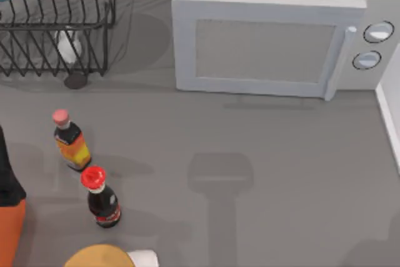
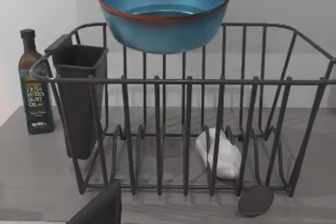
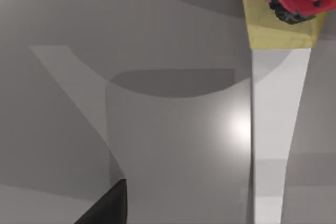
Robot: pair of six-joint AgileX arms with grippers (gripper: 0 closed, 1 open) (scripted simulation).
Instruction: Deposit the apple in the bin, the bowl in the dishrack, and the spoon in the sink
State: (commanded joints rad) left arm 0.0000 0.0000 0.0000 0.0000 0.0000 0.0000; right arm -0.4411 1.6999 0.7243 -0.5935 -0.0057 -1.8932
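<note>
Left wrist view showed our olive oil bottle (image 2: pixel 34 85), label reading "extra virgin olive oil". We saw the teal, reddish-rimmed bowl (image 2: pixel 164 11) above the black wire dishrack (image 2: pixel 184 129); end effector states: cannot tell.

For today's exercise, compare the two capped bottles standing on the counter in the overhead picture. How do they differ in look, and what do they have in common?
The orange-labelled bottle has a pale pink cap; the dark bottle has a bright red cap. The orange-labelled bottle has an orange-yellow body, while the dark bottle is nearly black with a red band low down. The orange-labelled bottle stands nearer the dishrack than the dark bottle. Both stand upright on the grey counter, near its left side.
</note>
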